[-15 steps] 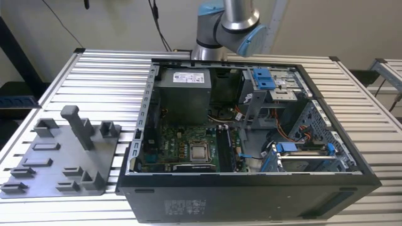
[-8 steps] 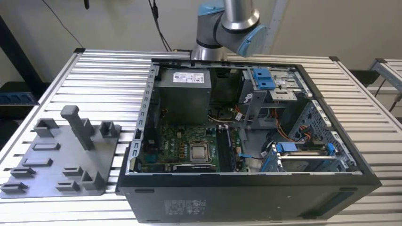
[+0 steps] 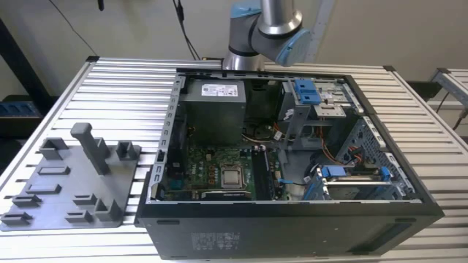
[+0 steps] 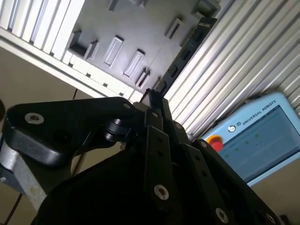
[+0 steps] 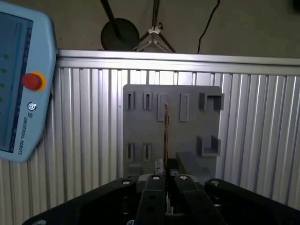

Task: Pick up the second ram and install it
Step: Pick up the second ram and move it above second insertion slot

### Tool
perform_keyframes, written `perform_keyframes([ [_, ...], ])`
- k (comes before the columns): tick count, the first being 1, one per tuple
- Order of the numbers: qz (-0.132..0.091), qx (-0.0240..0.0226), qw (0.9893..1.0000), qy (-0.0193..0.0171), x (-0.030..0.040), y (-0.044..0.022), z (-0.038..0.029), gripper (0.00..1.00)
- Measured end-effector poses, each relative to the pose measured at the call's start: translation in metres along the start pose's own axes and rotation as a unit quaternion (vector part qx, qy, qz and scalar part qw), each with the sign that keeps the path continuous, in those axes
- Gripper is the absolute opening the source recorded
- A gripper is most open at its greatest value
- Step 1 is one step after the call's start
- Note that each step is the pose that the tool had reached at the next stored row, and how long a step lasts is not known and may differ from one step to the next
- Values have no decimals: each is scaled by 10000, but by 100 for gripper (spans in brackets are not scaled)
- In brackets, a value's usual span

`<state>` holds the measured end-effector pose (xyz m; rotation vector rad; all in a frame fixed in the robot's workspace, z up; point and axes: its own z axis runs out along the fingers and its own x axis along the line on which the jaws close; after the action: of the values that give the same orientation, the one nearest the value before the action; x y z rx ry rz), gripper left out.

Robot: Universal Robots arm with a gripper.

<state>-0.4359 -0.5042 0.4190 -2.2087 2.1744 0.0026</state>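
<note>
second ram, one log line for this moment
end effector: shut on second ram | ram: edge-on in first wrist view | behind it: gray fixture tray | install: not yet done

The grey and silver robot arm (image 3: 256, 34) stood at the far side of the scene, its silver tube upright above a blue-capped joint. In both wrist views its black linkage-fingered gripper (image 5: 166, 174) was clamped on one end of a thin dark green memory board (image 5: 165, 131), which stuck straight out from the fingertips.
</note>
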Motion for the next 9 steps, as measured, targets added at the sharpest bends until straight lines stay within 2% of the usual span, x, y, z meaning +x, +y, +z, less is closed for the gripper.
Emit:
perform_keyframes([
  [4, 2, -20, 10000, 1, -2, -1, -60, 14],
  [9, 2, -19, 10000, -1, -2, -4, -62, 14],
])
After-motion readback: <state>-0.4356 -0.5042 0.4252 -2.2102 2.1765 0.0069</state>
